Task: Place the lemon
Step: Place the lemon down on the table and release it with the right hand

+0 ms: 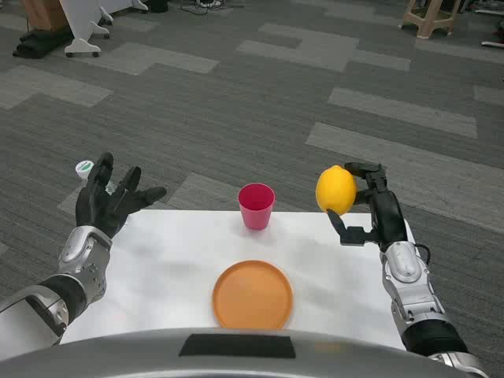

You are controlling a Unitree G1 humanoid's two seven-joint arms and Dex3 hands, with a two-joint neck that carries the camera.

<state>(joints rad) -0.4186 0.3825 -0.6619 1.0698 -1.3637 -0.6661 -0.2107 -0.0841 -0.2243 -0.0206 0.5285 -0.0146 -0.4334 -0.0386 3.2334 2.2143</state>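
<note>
Lemon (pixel 335 190) glossy oval, right hand (pixel 368 208) holding, round plate (pixel 253 295)

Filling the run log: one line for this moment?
right hand: holds lemon raised | left hand: open | orange plate, pink cup: on table

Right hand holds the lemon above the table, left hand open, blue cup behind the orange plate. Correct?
One error: the cup is pink, not blue, as the head view shows. The rest holds: right hand holds the lemon, left hand open, cup behind the orange plate.
</note>
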